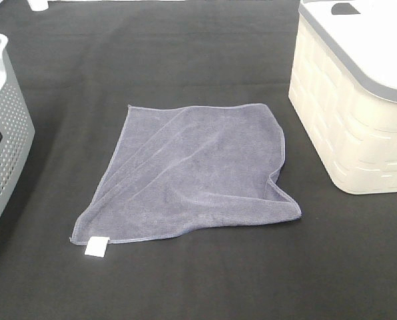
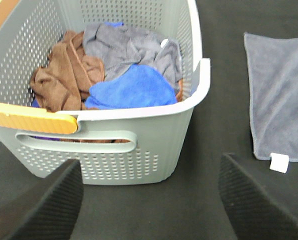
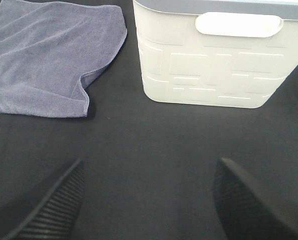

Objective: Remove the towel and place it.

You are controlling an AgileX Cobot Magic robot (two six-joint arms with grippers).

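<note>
Both pairs of jaws stand spread wide with nothing between them, each above bare black table covering (image 1: pixel 205 60). From the left wrist view, the left gripper (image 2: pixel 149 200) shows its two dark ribbed fingers (image 2: pixel 49 205) at the near edge, apart from one another and touching nothing. Just beyond them stands a grey perforated basket (image 2: pixel 139 165) with a slotted handle cut into its near wall and an orange strip along one rim; inside lie crumpled cloths, a brown one (image 2: pixel 64 75), a blue one (image 2: pixel 131 87) and a grey one (image 2: pixel 124 45) piled together. Off to the side of that basket, apart from it, lies the towel (image 1: pixel 198 173), spread nearly flat on the table covering, its small white tag (image 2: pixel 279 163) at the corner nearest the left gripper. From the right wrist view, the right gripper (image 3: pixel 149 200) likewise hangs over open covering, fingers parted. Ahead of it and to one side the towel's nearest corner is folded and slightly lifted into a ridge; ahead on the other side stands a cream bin (image 3: pixel 219 65) with a brick-like relief, a grey rim and an oval handle hole. In the exterior high view the towel lies between the two containers, touching neither, nearer the cream bin than the grey basket, and neither gripper is seen there.
</note>
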